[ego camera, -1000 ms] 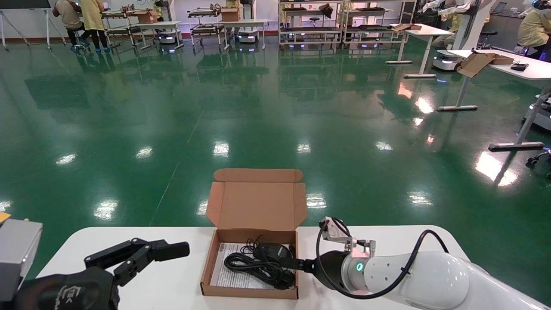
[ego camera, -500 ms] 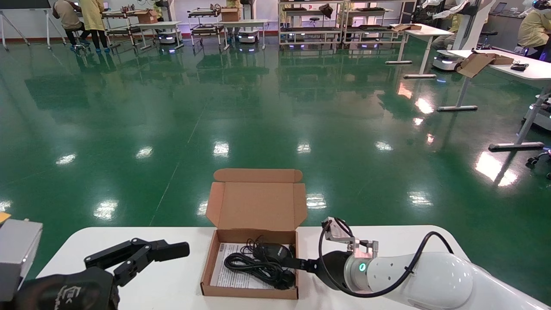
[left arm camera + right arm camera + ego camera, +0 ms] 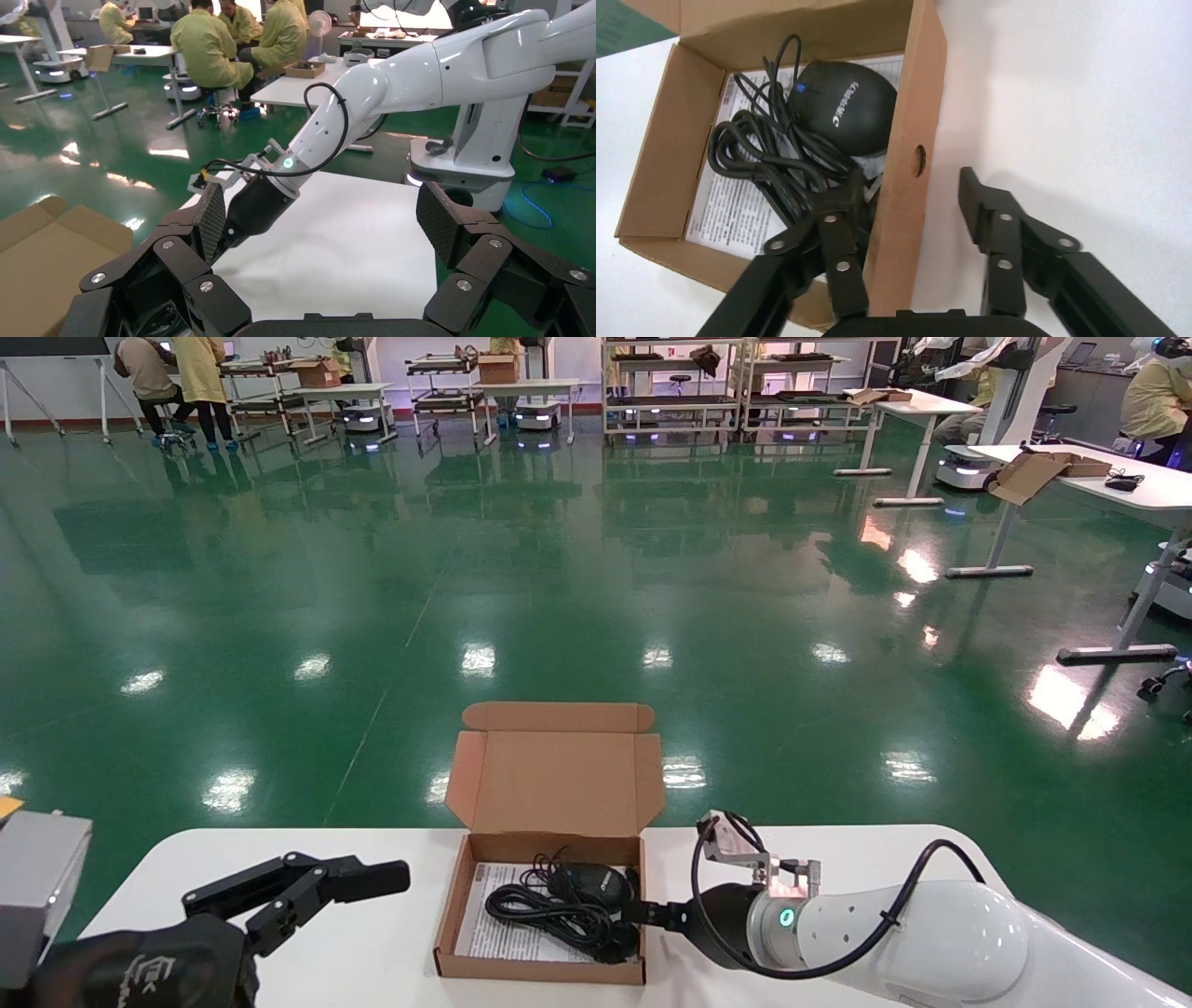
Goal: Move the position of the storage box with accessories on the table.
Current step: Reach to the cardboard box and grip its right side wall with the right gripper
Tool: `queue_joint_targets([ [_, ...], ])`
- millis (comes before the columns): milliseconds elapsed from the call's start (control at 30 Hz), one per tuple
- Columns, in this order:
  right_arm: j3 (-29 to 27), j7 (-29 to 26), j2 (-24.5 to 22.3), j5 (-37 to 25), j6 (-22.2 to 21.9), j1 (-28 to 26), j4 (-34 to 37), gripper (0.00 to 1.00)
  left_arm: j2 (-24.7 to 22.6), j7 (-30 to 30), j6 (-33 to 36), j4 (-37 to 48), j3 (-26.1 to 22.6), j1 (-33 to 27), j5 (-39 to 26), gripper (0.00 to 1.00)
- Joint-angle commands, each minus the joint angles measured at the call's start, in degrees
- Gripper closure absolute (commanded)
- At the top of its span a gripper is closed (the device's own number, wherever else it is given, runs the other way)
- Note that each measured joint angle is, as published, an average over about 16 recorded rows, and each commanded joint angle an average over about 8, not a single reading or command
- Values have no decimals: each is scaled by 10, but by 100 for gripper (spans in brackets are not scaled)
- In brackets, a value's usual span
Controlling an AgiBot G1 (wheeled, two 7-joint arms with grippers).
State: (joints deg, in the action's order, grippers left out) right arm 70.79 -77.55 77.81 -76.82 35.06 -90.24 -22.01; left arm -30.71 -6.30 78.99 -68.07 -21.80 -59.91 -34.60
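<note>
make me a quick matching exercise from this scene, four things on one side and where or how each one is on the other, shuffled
Things:
1. mouse
2. paper sheet
3. right gripper
4. left gripper

States:
A. open, straddling the storage box side wall
B. lying flat under the cable
C. open, above the table, left of the box
D. in the box, near its raised lid

Pairs: 1-D, 2-B, 3-A, 4-C
</note>
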Motion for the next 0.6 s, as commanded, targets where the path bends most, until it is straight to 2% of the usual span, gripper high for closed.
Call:
queue_joint_targets([
  [33,2,2,0,3,-1,-1,1,100,0,0,0,0,0,0,0,0],
  [600,16,19,-3,26,5,-1,20,100,0,0,0,0,0,0,0,0],
])
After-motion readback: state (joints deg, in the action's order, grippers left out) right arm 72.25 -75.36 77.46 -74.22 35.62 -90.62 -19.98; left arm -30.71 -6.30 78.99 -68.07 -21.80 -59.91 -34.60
